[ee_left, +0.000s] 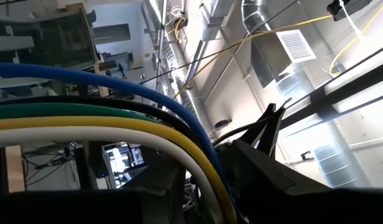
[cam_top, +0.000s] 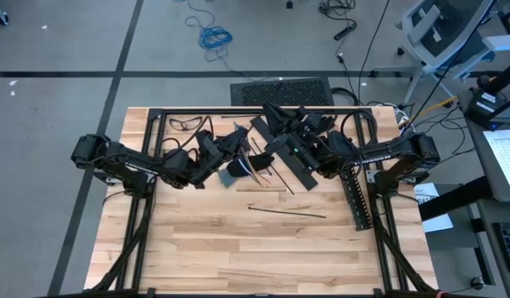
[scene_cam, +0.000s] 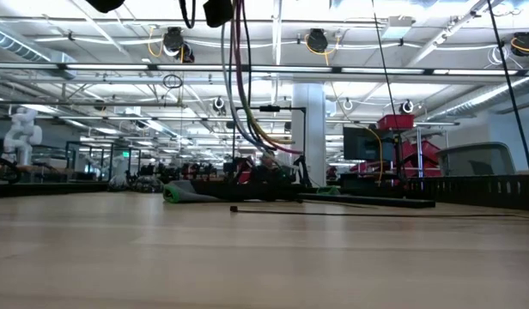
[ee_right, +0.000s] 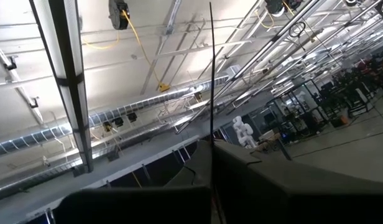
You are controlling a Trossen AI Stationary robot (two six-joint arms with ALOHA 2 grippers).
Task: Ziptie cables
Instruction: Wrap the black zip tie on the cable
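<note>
The cables [cam_top: 253, 171] are a bundle of blue, black, green, yellow and white wires held up over the table's middle. In the low view the cables [scene_cam: 239, 86] hang in a curve, their lower ends clear of the wood. My left gripper [cam_top: 237, 157] comes from the table's left, tipped upward, and stands open around the bundle [ee_left: 117, 118]. My right gripper [cam_top: 281, 147] comes from the right, also tipped upward, and is shut on a thin black zip tie [ee_right: 211, 74] that sticks straight out past its fingers. My left gripper [ee_left: 210, 193] has the wires running down between its two fingers. The blue and yellow wires [ee_left: 226, 186] lie against one finger [ee_left: 266, 177]. A slit of background shows between the white wire and the other finger. The wires hang below, off the table. My right gripper [ee_right: 211, 162] pinches the zip tie between its two shut fingers near one end [ee_right: 211, 146]. The tie runs on along the fingers' line, straight and in the air. The dark fingers hide the place of contact itself.
A black slotted strip [cam_top: 358, 199] lies along the table's right side. A thin black stick [cam_top: 288, 213] lies loose on the wood toward the near edge, and another [cam_top: 278, 178] under the grippers. A black frame rail [cam_top: 238, 111] runs along the far edge.
</note>
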